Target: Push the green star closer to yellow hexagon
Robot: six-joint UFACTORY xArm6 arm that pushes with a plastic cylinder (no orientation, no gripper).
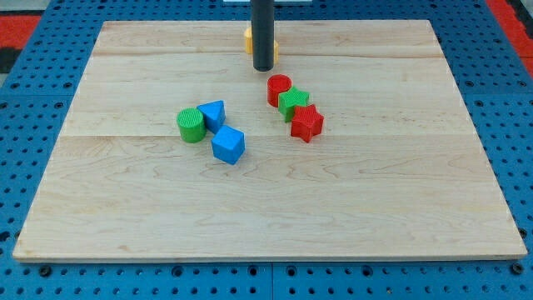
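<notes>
Camera view shows my tip (263,67) near the table's (125,217) top edge, just in front of the yellow hexagon (248,38), mostly hidden behind the rod. No pincer here; the tip holds nothing. Green star (292,102) sits nearby toward the bottom, touching the red cylinder (279,87) and red star (306,123). Green cylinder (191,125), blue triangle (214,113) and blue cube (227,145) cluster left of centre.
</notes>
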